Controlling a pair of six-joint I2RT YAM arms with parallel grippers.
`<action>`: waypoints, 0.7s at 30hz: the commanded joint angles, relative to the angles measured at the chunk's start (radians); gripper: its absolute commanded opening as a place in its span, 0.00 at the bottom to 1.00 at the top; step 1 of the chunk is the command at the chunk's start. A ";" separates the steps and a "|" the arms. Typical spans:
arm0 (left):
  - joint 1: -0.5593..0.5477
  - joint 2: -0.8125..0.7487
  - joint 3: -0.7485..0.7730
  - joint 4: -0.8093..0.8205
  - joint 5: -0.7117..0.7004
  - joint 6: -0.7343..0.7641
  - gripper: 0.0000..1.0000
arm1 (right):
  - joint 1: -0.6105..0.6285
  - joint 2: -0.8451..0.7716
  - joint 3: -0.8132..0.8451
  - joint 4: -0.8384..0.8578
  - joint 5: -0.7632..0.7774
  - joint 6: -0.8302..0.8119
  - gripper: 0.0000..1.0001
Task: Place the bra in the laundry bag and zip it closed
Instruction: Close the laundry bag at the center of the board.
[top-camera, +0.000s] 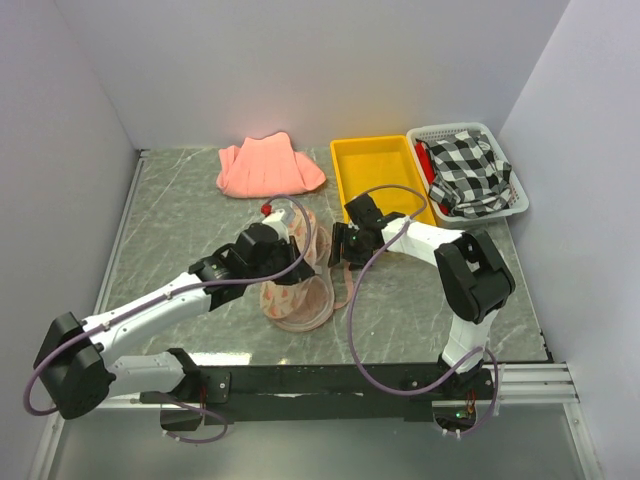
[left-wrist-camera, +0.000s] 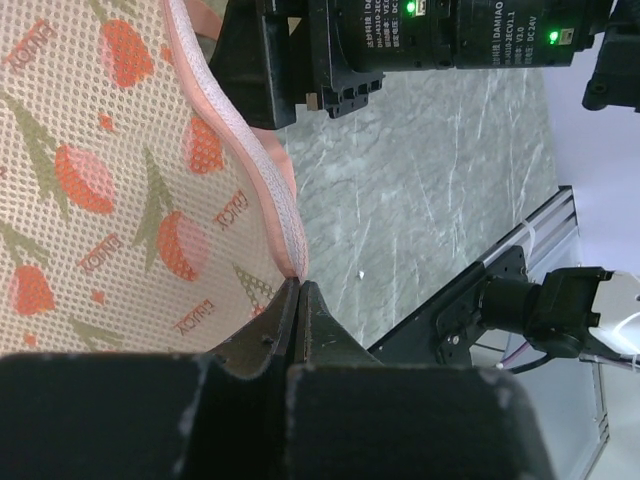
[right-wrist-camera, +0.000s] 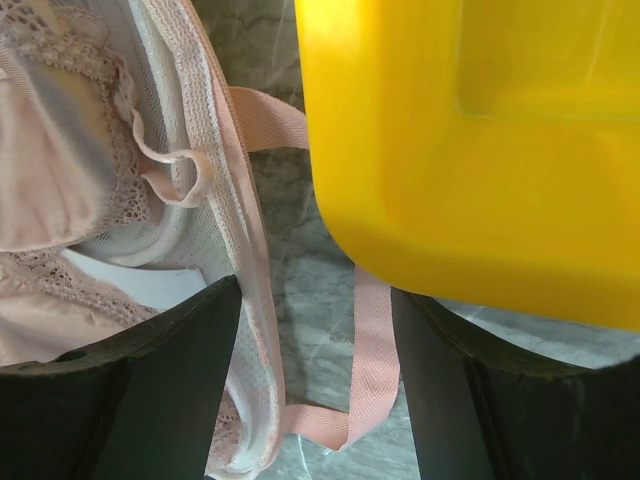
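The laundry bag (top-camera: 300, 292), beige mesh with red-orange prints and pink edging, lies on the table between my two arms. My left gripper (top-camera: 292, 262) is shut on the bag's pink edge (left-wrist-camera: 290, 235), with the printed mesh (left-wrist-camera: 100, 180) spreading away to the left. The bra (right-wrist-camera: 45, 170), pink satin with lace trim, shows inside the bag's open mouth in the right wrist view. My right gripper (right-wrist-camera: 318, 340) is open beside that mouth. Between its fingers lie the bag's white-and-pink rim (right-wrist-camera: 240, 270) and a loose pink ribbon loop (right-wrist-camera: 375, 350).
A yellow bin (top-camera: 385, 172) stands just behind my right gripper, its corner (right-wrist-camera: 480, 150) close above the fingers. A white basket (top-camera: 515, 200) with a checked cloth is at the back right. A salmon-pink folded cloth (top-camera: 268, 166) lies at the back.
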 joint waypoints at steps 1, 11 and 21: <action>-0.020 0.031 0.016 0.082 -0.010 -0.008 0.01 | -0.002 -0.038 0.021 -0.026 0.050 0.001 0.70; -0.071 0.140 0.013 0.159 0.001 -0.032 0.01 | -0.002 -0.027 0.016 -0.023 0.037 -0.008 0.70; -0.132 0.226 -0.018 0.188 -0.019 -0.061 0.01 | -0.003 -0.118 0.003 -0.090 0.237 0.015 0.71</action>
